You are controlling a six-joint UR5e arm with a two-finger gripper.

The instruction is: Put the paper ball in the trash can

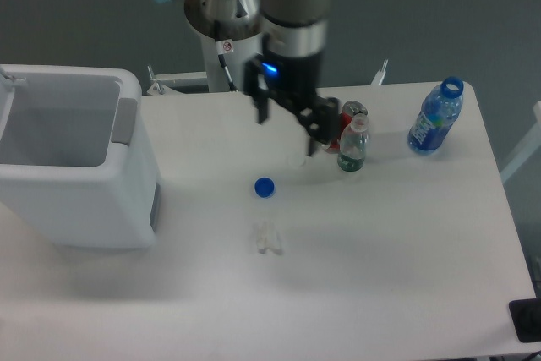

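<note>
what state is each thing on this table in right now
hand: open, holding nothing, high over the table
paper ball: faint, on the table under the hand, not gripped
trash can: upright, top open, nothing seen inside
blue bottle: upright, uncapped
small bottle: upright, capped
red can: on its side
blue cap: loose on the table
whitish scrap: lying flat

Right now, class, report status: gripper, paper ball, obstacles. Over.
Gripper open, empty, above table centre. Paper ball faint on table under it, not in trash can. Red can and small bottle close beside.
</note>
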